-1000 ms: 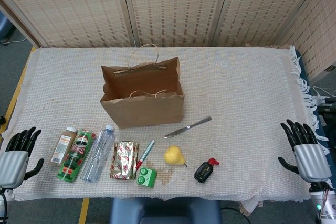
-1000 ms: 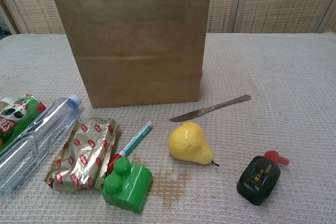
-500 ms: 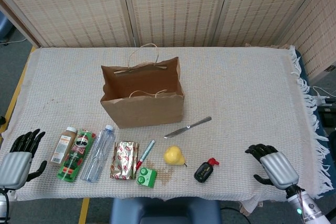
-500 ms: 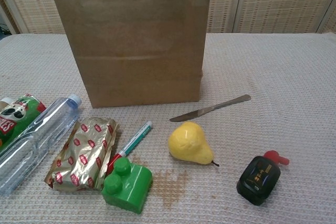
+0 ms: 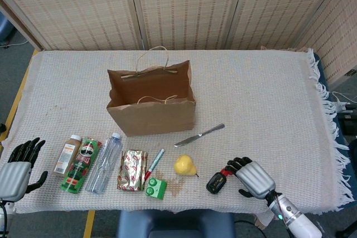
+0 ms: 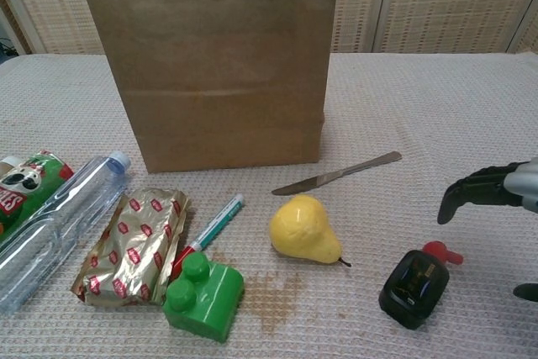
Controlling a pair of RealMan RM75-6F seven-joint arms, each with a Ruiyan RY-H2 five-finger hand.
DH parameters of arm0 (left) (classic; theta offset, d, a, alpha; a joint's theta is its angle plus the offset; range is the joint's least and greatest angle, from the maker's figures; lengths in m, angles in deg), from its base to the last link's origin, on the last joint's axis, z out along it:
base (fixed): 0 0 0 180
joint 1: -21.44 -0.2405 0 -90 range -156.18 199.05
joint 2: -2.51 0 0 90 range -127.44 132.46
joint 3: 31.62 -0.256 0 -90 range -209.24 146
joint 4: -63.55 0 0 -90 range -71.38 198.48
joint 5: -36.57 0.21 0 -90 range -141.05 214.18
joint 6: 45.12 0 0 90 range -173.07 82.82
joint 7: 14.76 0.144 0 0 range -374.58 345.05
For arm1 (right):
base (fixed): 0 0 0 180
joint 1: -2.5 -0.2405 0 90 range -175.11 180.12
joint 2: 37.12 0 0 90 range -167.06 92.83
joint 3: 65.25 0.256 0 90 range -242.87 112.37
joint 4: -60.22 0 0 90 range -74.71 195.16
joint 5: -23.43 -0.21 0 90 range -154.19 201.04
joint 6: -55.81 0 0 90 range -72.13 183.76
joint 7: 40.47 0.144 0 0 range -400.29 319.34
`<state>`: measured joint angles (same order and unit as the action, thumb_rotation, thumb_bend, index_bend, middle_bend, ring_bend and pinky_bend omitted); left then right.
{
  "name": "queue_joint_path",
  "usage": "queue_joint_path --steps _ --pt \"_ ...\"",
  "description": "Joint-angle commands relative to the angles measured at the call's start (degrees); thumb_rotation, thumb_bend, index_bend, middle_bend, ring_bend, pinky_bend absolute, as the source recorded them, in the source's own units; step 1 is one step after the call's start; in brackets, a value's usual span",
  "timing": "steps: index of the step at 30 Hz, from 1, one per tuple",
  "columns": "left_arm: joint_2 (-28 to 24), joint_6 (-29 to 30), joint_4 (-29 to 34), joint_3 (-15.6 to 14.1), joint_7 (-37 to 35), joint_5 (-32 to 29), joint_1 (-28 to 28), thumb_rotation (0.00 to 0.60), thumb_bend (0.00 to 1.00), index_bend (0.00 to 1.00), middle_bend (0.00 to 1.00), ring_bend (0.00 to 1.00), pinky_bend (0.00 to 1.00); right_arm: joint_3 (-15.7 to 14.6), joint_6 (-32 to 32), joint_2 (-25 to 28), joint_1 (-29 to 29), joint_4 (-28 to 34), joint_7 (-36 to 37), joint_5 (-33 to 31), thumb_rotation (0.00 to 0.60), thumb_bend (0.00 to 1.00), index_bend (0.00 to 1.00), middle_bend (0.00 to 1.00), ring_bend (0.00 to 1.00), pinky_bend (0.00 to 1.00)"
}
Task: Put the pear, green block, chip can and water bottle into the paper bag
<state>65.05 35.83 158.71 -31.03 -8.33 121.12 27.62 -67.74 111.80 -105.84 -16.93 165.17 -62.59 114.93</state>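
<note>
the pear (image 5: 184,165) is lying in front of the paper bag (image 5: 151,103), and with the right hand (image 5: 252,176) held open and empty just right of it, the small black bottle (image 5: 216,181) in between could easily get knocked.

In the chest view, the right hand (image 6: 496,195) runs off the right edge, only dark fingers and part of the silver-grey hand showing; the chip can (image 6: 25,181) and water bottle (image 6: 50,223) are cropped at left. The head view cuts the left hand (image 5: 17,165) at its corner.
</note>
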Motion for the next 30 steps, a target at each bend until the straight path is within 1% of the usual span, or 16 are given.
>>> queue_joint_path --steps 1,5,9,15,23,25,26,28,30 --pt "-0.03 -0.15 0.01 0.00 -0.03 -0.09 0.06 0.600 0.36 0.00 0.00 0.00 0.09 0.92 -1.81 -2.14 -1.59 -0.07 -1.92 -1.84 0.600 0.10 0.27 0.23 0.17 0.27" --pt "-0.07 -0.53 0.15 0.05 -0.06 -0.44 0.20 0.600 0.36 0.00 0.00 0.00 0.09 1.31 -4.14 -4.65 -3.20 -0.70 -2.93 -4.18 0.600 0.10 0.28 0.23 0.17 0.27" --pt "-0.15 -0.75 0.31 0.00 0.00 -0.44 0.31 0.600 0.35 0.00 0.00 0.00 0.09 0.65 -6.24 -6.44 -4.55 -0.67 -4.34 -5.59 0.600 0.10 0.28 0.23 0.17 0.27" --pt "-0.25 -1.20 0.44 0.04 -0.20 -0.94 0.41 0.600 0.35 0.00 0.00 0.00 0.09 0.14 -7.09 -7.79 -5.62 -0.81 -6.31 -7.25 0.600 0.10 0.28 0.23 0.17 0.27" --pt "-0.44 -1.70 0.77 0.02 -0.22 -1.45 0.53 0.600 0.36 0.00 0.00 0.00 0.09 -0.18 -9.14 -10.57 -7.40 -2.88 -10.30 -12.45 0.600 0.10 0.29 0.23 0.17 0.27" --pt "-0.50 -1.78 0.87 0.06 -0.33 -1.63 0.55 0.600 0.36 0.00 0.00 0.00 0.09 -0.12 -9.69 -11.54 -8.04 -3.48 -11.68 -14.09 0.600 0.11 0.31 0.23 0.19 0.27" --pt "-0.52 -1.82 0.89 0.07 -0.35 -1.67 0.56 0.600 0.36 0.00 0.00 0.00 0.09 -0.10 -9.66 -11.94 -8.23 -3.69 -12.17 -14.56 0.600 0.14 0.34 0.25 0.22 0.29" --pt "-0.58 -1.90 0.93 0.07 -0.44 -1.74 0.58 0.600 0.36 0.00 0.00 0.00 0.09 -0.02 -8.51 -13.19 -8.25 -4.24 -12.42 -14.30 0.600 0.23 0.45 0.34 0.34 0.37" --pt "-0.62 -1.88 0.94 0.07 -0.59 -1.73 0.58 0.600 0.36 0.00 0.00 0.00 0.09 -0.15 -7.29 -13.59 -8.08 -4.27 -11.67 -13.12 0.600 0.33 0.60 0.47 0.51 0.55"
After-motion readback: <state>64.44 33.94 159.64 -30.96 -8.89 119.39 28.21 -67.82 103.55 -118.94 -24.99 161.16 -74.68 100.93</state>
